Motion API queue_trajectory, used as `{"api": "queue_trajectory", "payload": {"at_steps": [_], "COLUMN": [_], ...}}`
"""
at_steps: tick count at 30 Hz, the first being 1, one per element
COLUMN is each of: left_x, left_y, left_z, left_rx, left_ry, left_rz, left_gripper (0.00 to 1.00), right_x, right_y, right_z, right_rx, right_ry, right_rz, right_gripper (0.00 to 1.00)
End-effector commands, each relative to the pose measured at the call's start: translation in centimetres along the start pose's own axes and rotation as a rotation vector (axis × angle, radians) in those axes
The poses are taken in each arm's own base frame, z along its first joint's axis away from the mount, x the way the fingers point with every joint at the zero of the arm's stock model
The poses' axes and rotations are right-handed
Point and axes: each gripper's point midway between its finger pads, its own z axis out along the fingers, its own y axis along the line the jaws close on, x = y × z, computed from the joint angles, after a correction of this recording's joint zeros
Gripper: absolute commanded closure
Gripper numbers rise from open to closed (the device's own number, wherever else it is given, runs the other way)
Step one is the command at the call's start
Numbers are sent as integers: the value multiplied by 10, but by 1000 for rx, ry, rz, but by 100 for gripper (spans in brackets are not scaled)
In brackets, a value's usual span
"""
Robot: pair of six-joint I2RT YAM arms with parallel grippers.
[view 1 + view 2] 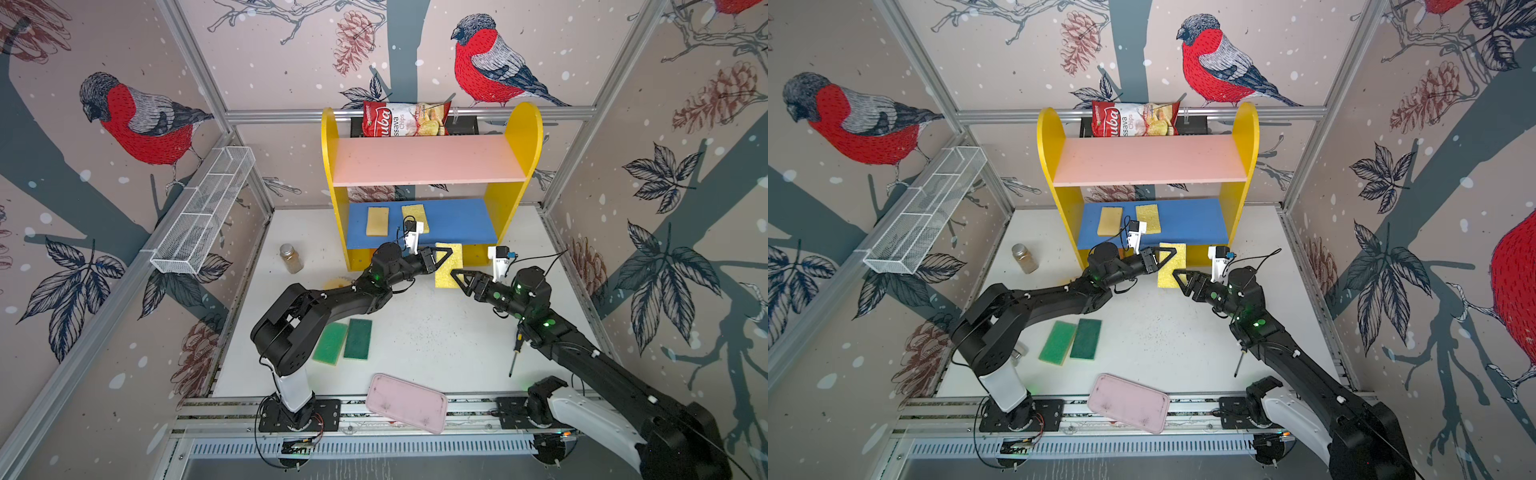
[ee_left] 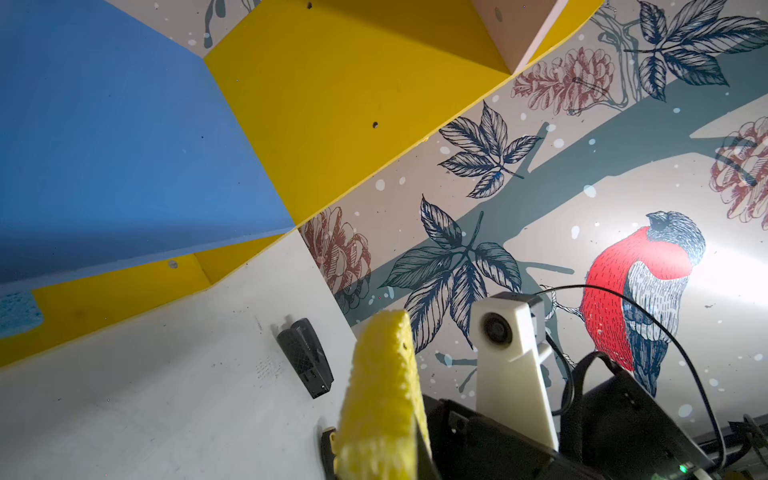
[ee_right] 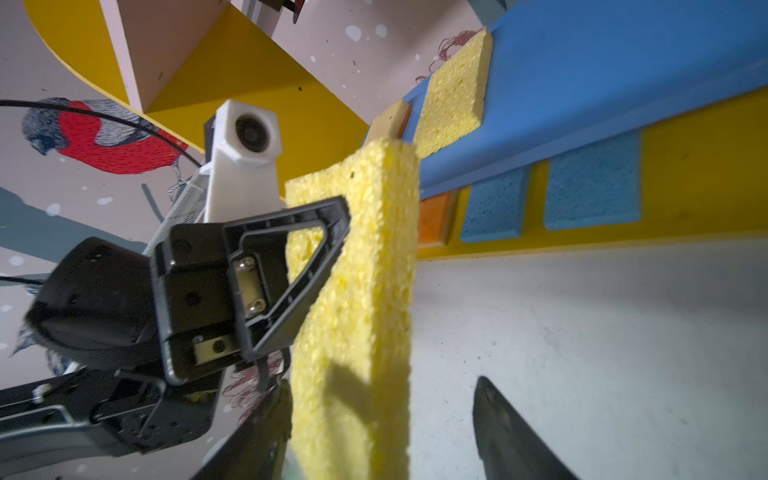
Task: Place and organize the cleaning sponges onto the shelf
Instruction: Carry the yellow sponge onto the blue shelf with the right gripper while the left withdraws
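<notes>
A yellow sponge (image 1: 451, 268) (image 3: 361, 299) hangs on edge above the table, just in front of the shelf (image 1: 428, 162). My left gripper (image 1: 446, 254) (image 2: 376, 453) is shut on its upper part. My right gripper (image 1: 457, 277) (image 3: 382, 424) stands open around its lower end, one finger beside it and the other well apart. A tan sponge (image 1: 377, 221) and a yellow sponge (image 1: 414, 215) lie on the blue board (image 1: 461, 226). An orange sponge (image 3: 432, 218) and two blue sponges (image 3: 592, 187) lie on the yellow base. Two green sponges (image 1: 345, 340) lie on the table.
A pink tray (image 1: 407, 409) rests on the front rail. A glass jar (image 1: 291, 258) stands left of the shelf, under a white wire rack (image 1: 203, 212) on the left wall. A chips bag (image 1: 405, 118) sits behind the shelf. A screwdriver (image 1: 515, 353) lies by the right arm.
</notes>
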Motion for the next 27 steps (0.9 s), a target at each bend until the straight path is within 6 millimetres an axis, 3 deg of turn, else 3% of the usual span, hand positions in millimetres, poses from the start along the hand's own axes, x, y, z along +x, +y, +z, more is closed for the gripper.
{"api": "queue_trajectory", "payload": {"at_steps": [1, 5, 7, 11, 12, 13, 17, 20, 27], "left_x": [-5, -4, -7, -23, -26, -30, -50, -61, -74], "left_y": [-14, -15, -15, -16, -13, -10, 4, 3, -7], "left_z": [2, 2, 1, -13, -18, -23, -55, -85, -143], "left_rx": [80, 103, 101, 51, 12, -30, -304, -445, -621], "left_ry": [-12, -8, -13, -43, -51, -60, -114, -162, -256], "left_rz": [7, -4, 4, 40, 57, 80, 215, 304, 411], "left_gripper": [100, 100, 93, 33, 24, 3, 2, 2, 2], "right_x": [-9, -15, -21, -43, -50, -56, -79, -90, -98], "right_y": [23, 28, 31, 28, 26, 24, 7, -7, -41], "right_z": [1, 5, 7, 11, 13, 15, 27, 41, 77], "right_rx": [-121, -137, -136, -37, 0, 33, 186, 273, 382], "right_ry": [-27, -32, -41, -68, -69, -71, -66, -30, 56], "right_rz": [22, 19, 1, -70, -94, -121, -207, -251, -301], "right_gripper": [45, 84, 96, 100, 100, 100, 100, 100, 100]}}
